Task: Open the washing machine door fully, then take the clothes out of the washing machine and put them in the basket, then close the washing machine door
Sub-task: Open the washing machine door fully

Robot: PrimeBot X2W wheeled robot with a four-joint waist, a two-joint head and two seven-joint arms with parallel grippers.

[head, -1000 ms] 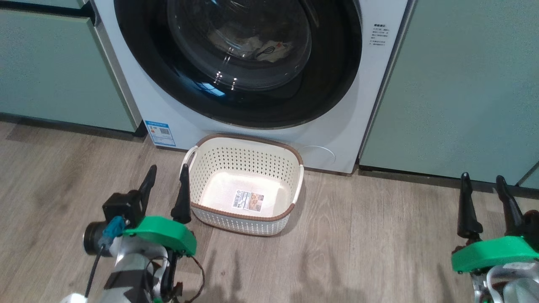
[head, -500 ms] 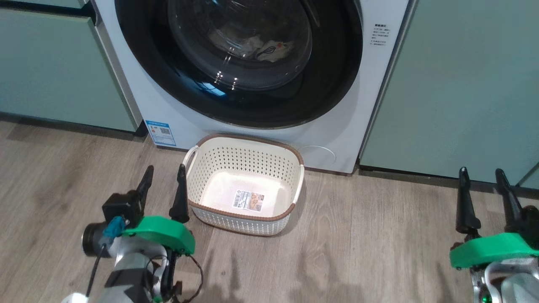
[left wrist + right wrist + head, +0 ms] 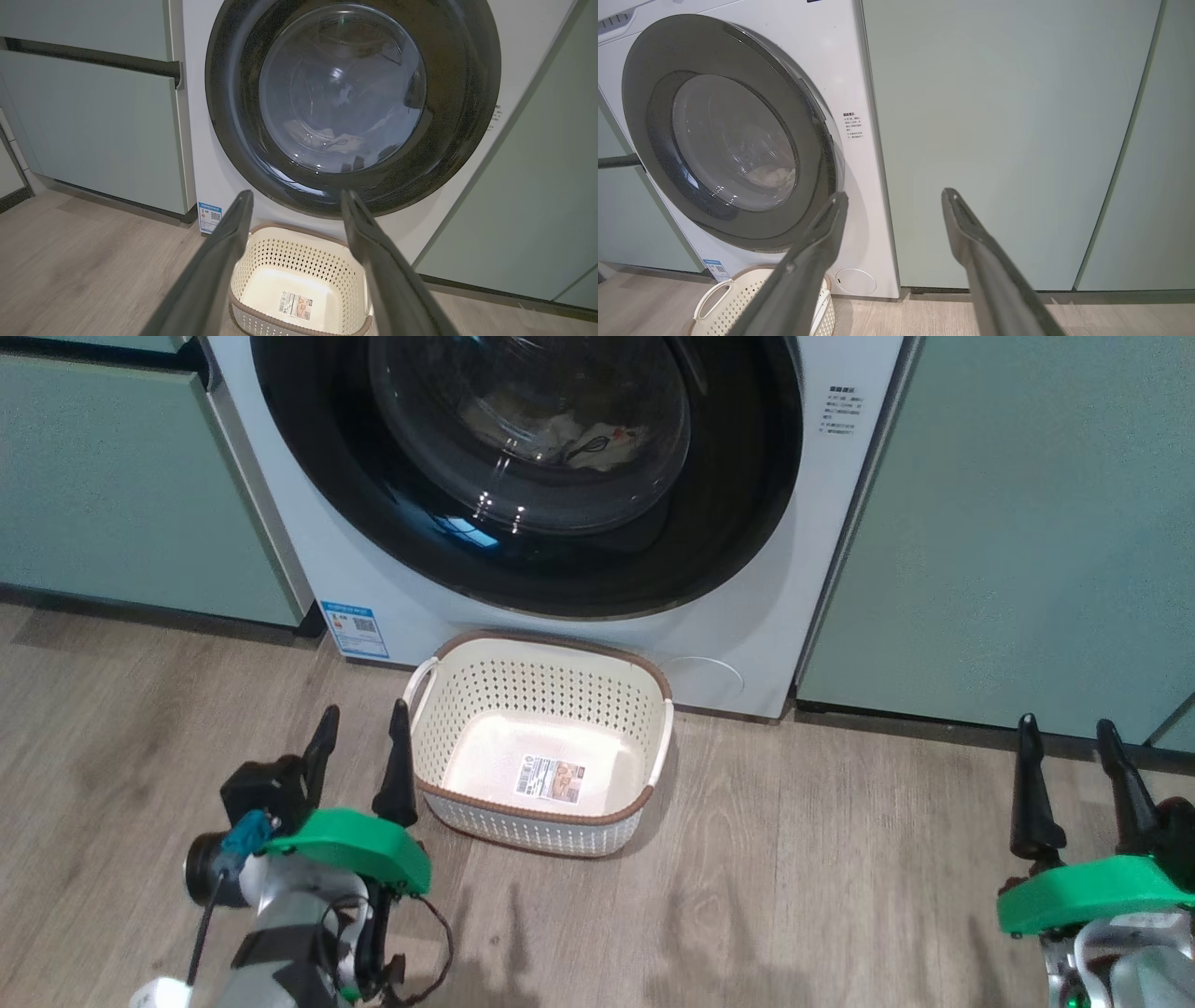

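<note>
The white washing machine [image 3: 794,569] fills the top of the head view. Its washing machine door [image 3: 373,523], a black rim around bulging glass, lies over the opening; I cannot tell whether it is latched. Cream clothes [image 3: 579,439] show through the glass, low in the drum, and faintly in the wrist views [image 3: 327,142] [image 3: 770,176]. The cream basket [image 3: 551,640] stands empty on the floor right below the door. My left gripper [image 3: 365,707] hovers open just left of the basket, holding nothing. My right gripper [image 3: 1066,721] is open and empty far to the right, before the cabinet.
Pale green cabinet panels [image 3: 1008,523] flank the machine on both sides, the left one [image 3: 93,130] under a dark handle bar [image 3: 93,58]. Wooden floor [image 3: 794,859] stretches between the basket and my right gripper. A small blue label [image 3: 353,629] sits at the machine's lower left.
My left gripper has drifted slightly to the left, away from the basket's edge. The right gripper, door and basket stay as they were.
</note>
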